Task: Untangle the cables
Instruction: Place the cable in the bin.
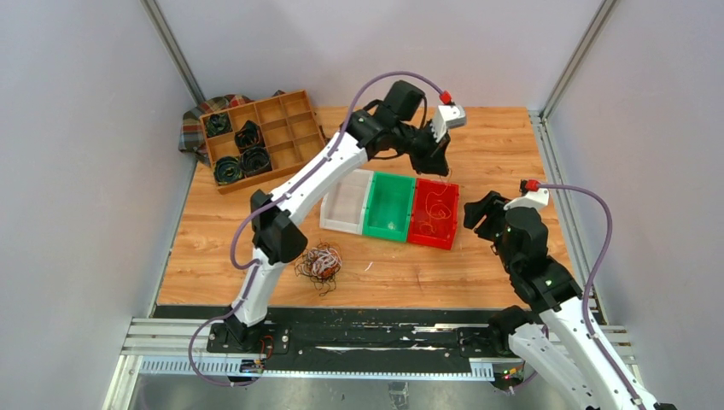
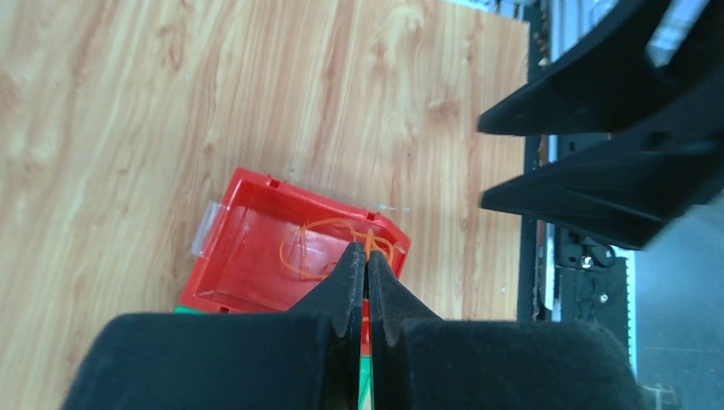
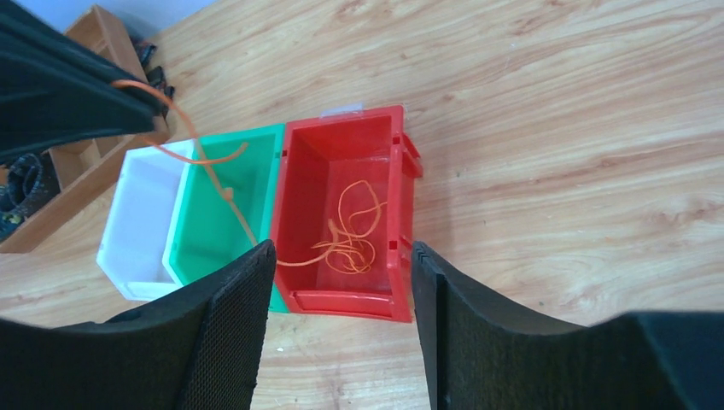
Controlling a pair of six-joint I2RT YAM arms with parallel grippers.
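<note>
A tangled bunch of thin orange, white and black cables [image 1: 320, 262] lies on the table near the left arm's base. My left gripper [image 1: 441, 167] hangs above the red bin [image 1: 422, 231], shut on a thin orange cable [image 2: 370, 243]. That cable [image 3: 211, 173] slopes down from the left gripper [image 3: 81, 98] into the red bin [image 3: 300, 171], where orange loops [image 3: 352, 232] rest on the floor. My right gripper [image 3: 341, 250] is open and empty, just right of the red bin [image 2: 218, 282], its fingers [image 2: 598, 184] a little lower than the left gripper.
A green bin [image 1: 376, 227] and a white bin [image 1: 328, 215] stand in a row left of the red one. A wooden compartment tray [image 1: 286, 130] with thick black coils [image 1: 242, 152] sits at the back left on a plaid cloth [image 1: 189, 130].
</note>
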